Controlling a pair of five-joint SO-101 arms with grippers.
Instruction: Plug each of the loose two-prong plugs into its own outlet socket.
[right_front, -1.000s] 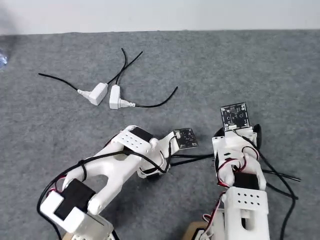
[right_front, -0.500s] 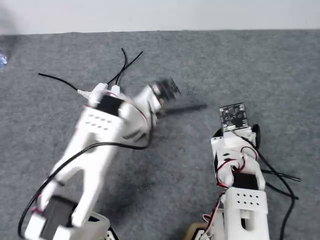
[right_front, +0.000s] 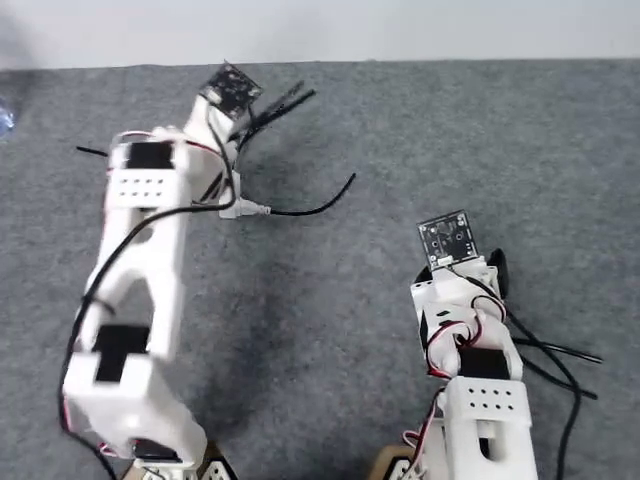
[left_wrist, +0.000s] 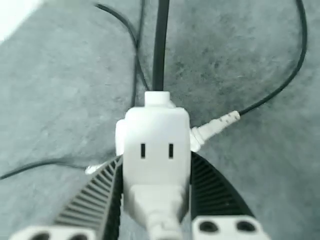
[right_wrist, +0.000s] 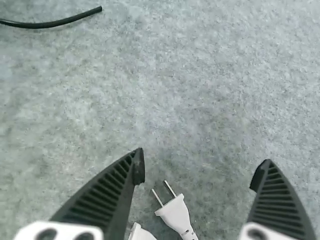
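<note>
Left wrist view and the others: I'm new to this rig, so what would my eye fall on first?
First, the white outlet socket, two slots facing the camera, clamped in the left pincer above the grey carpet. Next, the loose two-prong plug lying on the carpet beneath the open right pincer.

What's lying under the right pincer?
A white two-prong plug lies on the grey carpet between the fingers of the open right pincer, untouched. A second white piece sits beside it at the frame edge; its shape and the plug's cord are cut off.
</note>
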